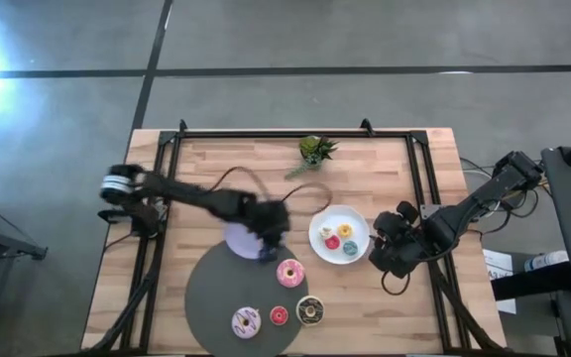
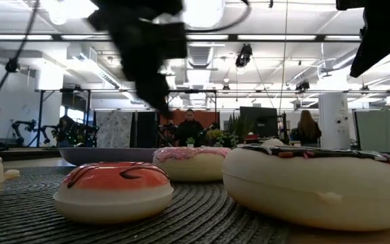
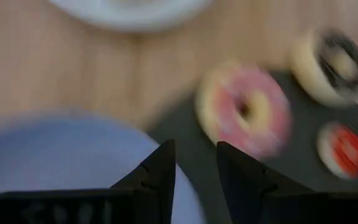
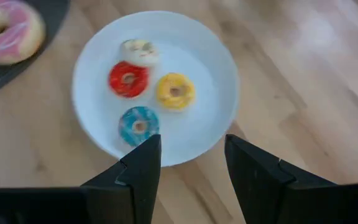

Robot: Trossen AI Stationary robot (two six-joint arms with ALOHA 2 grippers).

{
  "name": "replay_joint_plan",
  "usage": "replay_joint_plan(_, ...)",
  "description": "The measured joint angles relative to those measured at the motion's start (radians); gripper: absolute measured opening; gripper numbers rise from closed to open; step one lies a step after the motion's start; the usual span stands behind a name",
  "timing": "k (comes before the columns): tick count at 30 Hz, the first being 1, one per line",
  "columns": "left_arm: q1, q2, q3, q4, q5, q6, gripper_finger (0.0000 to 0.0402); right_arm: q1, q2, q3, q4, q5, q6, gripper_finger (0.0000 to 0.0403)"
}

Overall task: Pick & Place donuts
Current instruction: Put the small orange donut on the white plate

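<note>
Four donuts lie on the dark grey disc (image 1: 216, 288): pink (image 1: 290, 272), purple-white (image 1: 246, 321), red (image 1: 279, 315) and chocolate-brown (image 1: 310, 309). Several smaller ones, whitish (image 4: 138, 51), red (image 4: 128, 79), yellow (image 4: 174, 91) and teal (image 4: 138, 124), sit on the white plate (image 4: 210, 56). My left gripper (image 3: 196, 167) is open and empty, above the lilac plate's (image 3: 61, 162) edge, with the pink donut (image 3: 244, 109) just beyond its fingertips. My right gripper (image 4: 191, 158) is open and empty, at the white plate's right rim (image 1: 365, 238).
A small potted plant (image 1: 315, 151) stands near the table's far edge. The lilac plate (image 1: 238, 238) overlaps the disc's far rim. Bare wood lies between the plates and the plant. A black frame rail (image 1: 419, 178) runs along each side of the table. People stand in the room behind.
</note>
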Motion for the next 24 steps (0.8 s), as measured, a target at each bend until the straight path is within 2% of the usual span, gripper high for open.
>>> replay_joint_plan(4, -0.121, -0.1, -0.173, 0.161, 0.001, -0.097, 0.0092, 0.0, 0.002, -0.007, 0.127, -0.049, -0.158, 0.0169)
replay_joint_plan(8, -0.247, -0.105, -0.212, 0.288, -0.034, -0.166, 0.0092, -0.016, 0.001, -0.008, 0.166, -0.062, -0.215, 0.0169)
replay_joint_plan(16, -0.35, 0.026, -0.153, 0.31, -0.046, -0.197, 0.0082, -0.062, 0.001, -0.01, 0.164, -0.07, -0.121, 0.0169)
replay_joint_plan(19, -0.376, 0.077, -0.109, 0.314, -0.052, -0.251, 0.0079, -0.062, 0.001, -0.01, 0.163, -0.07, -0.106, 0.0169)
replay_joint_plan(21, -0.392, 0.122, -0.061, 0.312, -0.065, -0.311, 0.0079, -0.055, 0.001, -0.009, 0.163, -0.07, -0.125, 0.0169)
replay_joint_plan(24, -0.416, 0.198, 0.037, 0.269, -0.142, -0.376, 0.0079, -0.052, 0.002, -0.01, 0.163, -0.071, -0.199, 0.0169)
